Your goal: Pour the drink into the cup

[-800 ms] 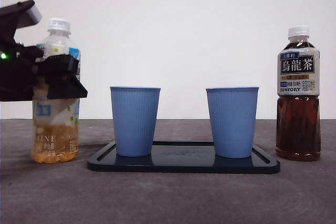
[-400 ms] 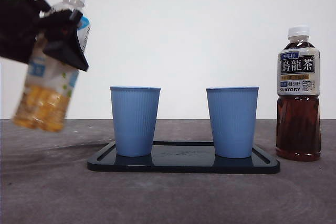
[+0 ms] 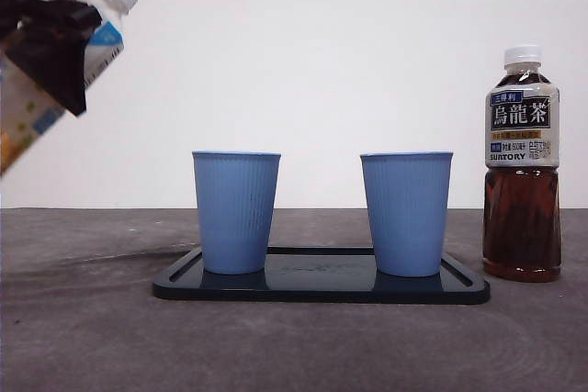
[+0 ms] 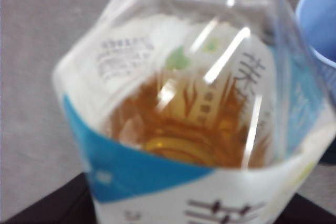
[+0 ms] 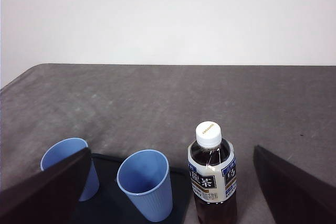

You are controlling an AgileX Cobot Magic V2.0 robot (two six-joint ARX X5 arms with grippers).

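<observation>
Above the table's left edge, the left gripper (image 3: 50, 48) clamps a light tea bottle (image 3: 92, 29), tilted with its cap up. Two blue cups (image 3: 236, 212) (image 3: 406, 213) stand apart on a black tray (image 3: 322, 286) mid-table. An oolong tea bottle (image 3: 522, 164) stands upright near the right edge; the right gripper (image 5: 168, 203) hangs above it, jaws wide.

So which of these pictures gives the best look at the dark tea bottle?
The front view: the dark tea bottle stands whole, its label readable, beside the tray. The right wrist view shows it from above, bottom cut off. The left wrist view shows none of it, only the pale bottle.
</observation>
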